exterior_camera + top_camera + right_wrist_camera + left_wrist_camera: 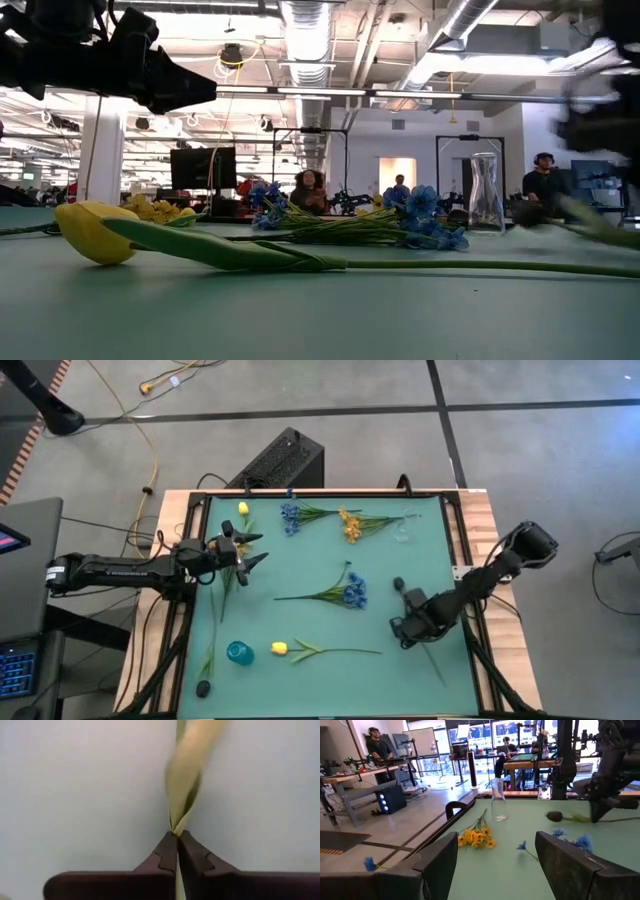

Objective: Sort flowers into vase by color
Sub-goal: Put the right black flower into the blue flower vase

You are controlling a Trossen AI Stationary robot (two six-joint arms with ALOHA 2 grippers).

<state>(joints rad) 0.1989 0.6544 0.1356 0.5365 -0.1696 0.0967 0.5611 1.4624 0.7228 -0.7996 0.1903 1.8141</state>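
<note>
My right gripper [402, 628] is at the table's right, shut on a dark-headed flower [398, 584] whose thin green stem runs toward the near right [436, 672]. My left gripper [255, 550] hovers open and empty over the far left of the green mat, beside a yellow bud [243, 508]. On the mat lie blue clusters [290, 515] [353, 592], a yellow-orange cluster [350, 526], a yellow tulip [280, 648] and another dark-headed flower [204, 687]. A clear glass vase [403, 530] stands at the far right, and a teal vase [239, 652] at the near left. My right gripper pinches the dark-headed flower between its two fingertips at mid-stem, where a green leaf [177, 817] wraps the stem. The stem runs on along the fingers. In the left wrist view the flower [555, 816] lies about level, close over the mat; whether it is clear, I cannot tell.
A raised black frame [190, 560] borders the mat on all sides. A black box [285, 460] stands beyond the far edge. People and benches show in the room behind the table. Bare mat lies between the tulip and the central blue cluster.
</note>
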